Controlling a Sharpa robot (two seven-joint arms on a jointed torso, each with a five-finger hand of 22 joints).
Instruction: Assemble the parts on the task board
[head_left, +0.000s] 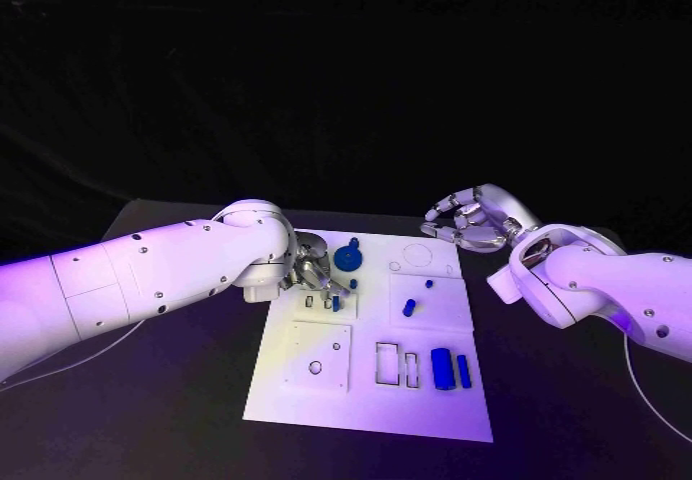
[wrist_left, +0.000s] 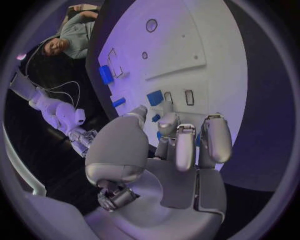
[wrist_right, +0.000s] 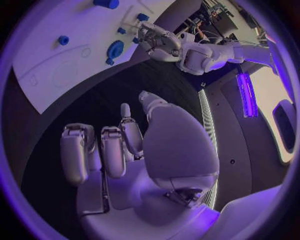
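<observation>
I see the white task board (head_left: 372, 400) lying in the middle of the black table (head_left: 173, 420). My left hand (head_left: 315, 270) is over the board's far-left part, fingers pointing down close to a small blue part (head_left: 336, 302) beside a rectangular slot; from the left wrist view the fingers (wrist_left: 185, 145) are curled in together, and I cannot tell whether they pinch anything. A round blue gear (head_left: 348, 257) sits just beside that hand. My right hand (head_left: 473, 222) hovers off the board's far-right corner above the table, fingers loosely apart and holding nothing, as the right wrist view (wrist_right: 134, 150) confirms. Near the board's middle lies a small blue peg (head_left: 410, 306), another sits higher by the edge of a panel (head_left: 427, 283). Two blue blocks (head_left: 450, 369) stand side by side near the right edge, next to two rectangular cutouts (head_left: 398, 365).
</observation>
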